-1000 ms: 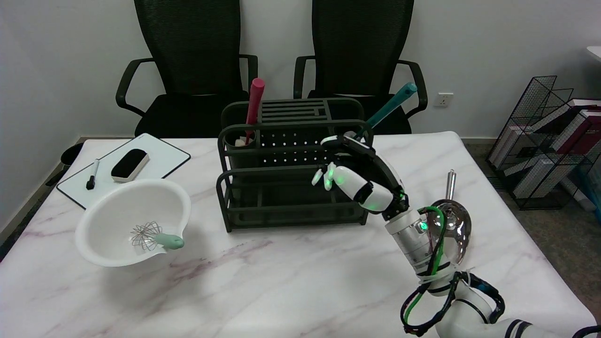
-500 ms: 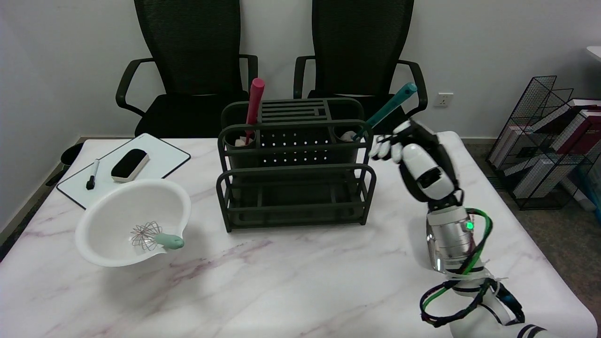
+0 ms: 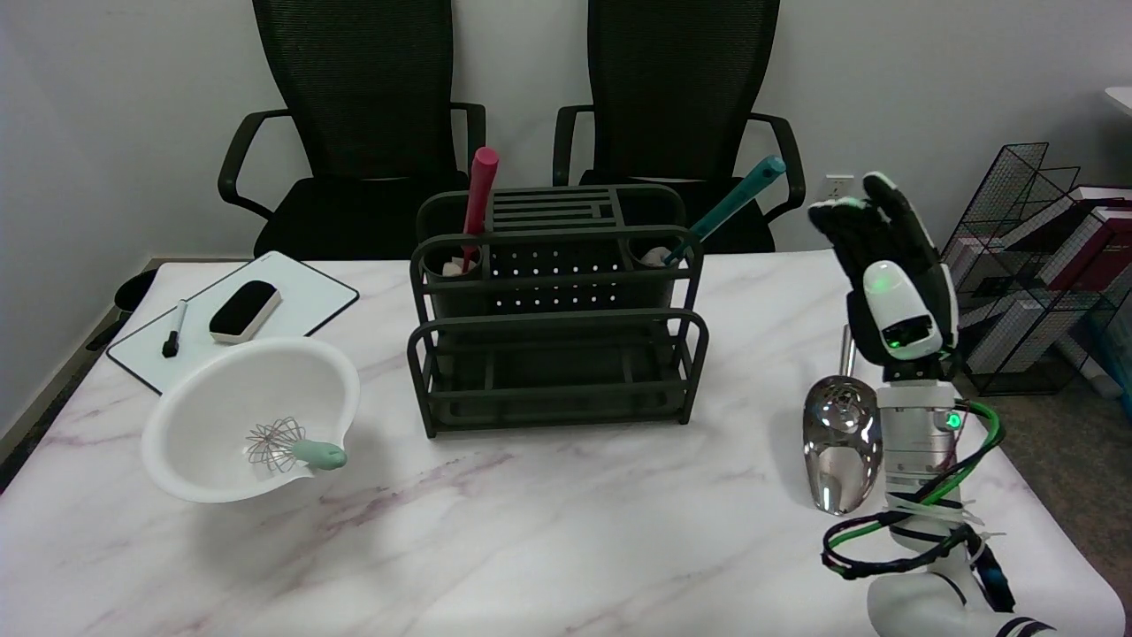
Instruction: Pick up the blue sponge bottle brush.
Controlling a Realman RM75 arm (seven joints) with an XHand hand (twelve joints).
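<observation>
1. An office or meeting room set up as a robot test space.
2. Two black mesh chairs [image 3: 354, 115] with armrests stand behind the marble-look worktop [image 3: 548, 531].
3. A wire rack [image 3: 1026, 265] on the floor at right holds binders or books.
4. A small whiteboard [image 3: 301, 296] with an eraser [image 3: 245, 310] and a marker [image 3: 174, 328] lies on the worktop.
5. The walls are plain white, with a socket [image 3: 835, 187] low down.
6. A white robot arm [image 3: 920, 460] with cables rises at the near right.
</observation>
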